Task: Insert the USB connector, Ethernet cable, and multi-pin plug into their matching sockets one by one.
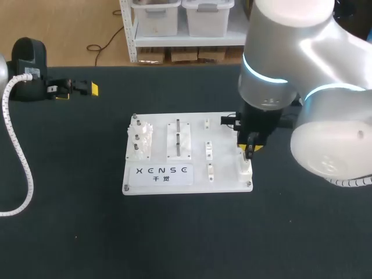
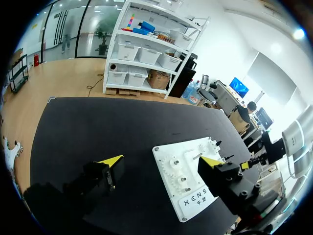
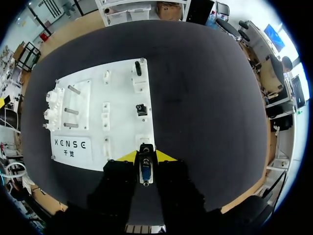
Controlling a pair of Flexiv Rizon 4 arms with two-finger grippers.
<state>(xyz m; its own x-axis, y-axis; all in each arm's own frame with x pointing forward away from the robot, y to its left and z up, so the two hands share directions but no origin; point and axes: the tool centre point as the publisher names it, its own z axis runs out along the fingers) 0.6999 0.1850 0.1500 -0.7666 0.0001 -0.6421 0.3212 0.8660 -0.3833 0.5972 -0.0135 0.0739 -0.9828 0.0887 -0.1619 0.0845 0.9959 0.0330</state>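
1. Left end effector (image 2: 160, 160): fingers spread wide, nothing between them. It sits over the counter (image 1: 70, 192), well to the left of the board.
2. White socket board (image 1: 226, 174): lies flat at mid-counter.
3. Right end effector (image 3: 145, 156): clamped on the multi-pin plug (image 3: 145, 174), one yellow tip on each flank. It hangs over the board's right edge with a white socket block (image 3: 142, 142) just ahead.

Handling, as I judge it: the plug is light and rigid, but its fine pins could bend. I'd keep hold of the body flanks, square to the socket, and press gently.
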